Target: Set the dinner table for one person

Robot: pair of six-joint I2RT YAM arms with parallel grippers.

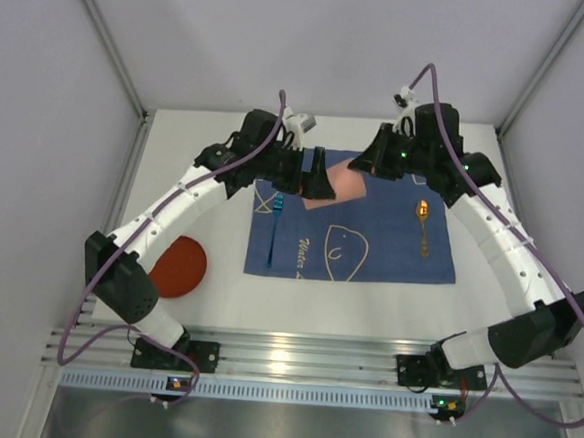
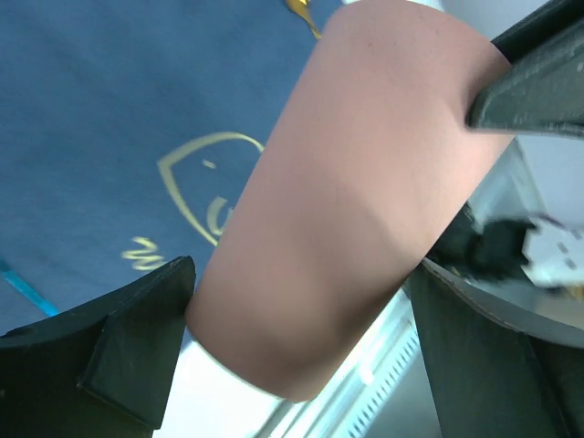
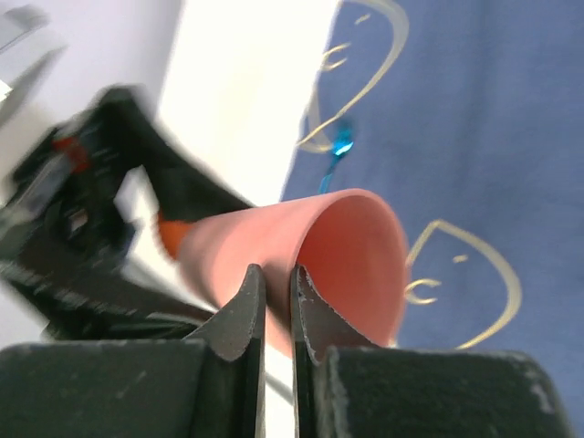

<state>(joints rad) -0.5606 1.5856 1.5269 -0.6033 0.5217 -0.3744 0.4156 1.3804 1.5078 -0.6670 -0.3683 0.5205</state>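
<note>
Pink cup (image 1: 339,187): one; red plate (image 1: 178,266): one

At the far edge of the blue mat (image 1: 390,256), my left gripper (image 1: 317,178), right gripper (image 3: 274,287) and the pink cup (image 1: 339,187) block the way. A fork (image 1: 273,223) lies on its left part and a spoon (image 1: 424,223) on its right. The middle is free.

Right hand (image 3: 275,278) pinches pink cup (image 3: 358,245) (by rim).
</note>
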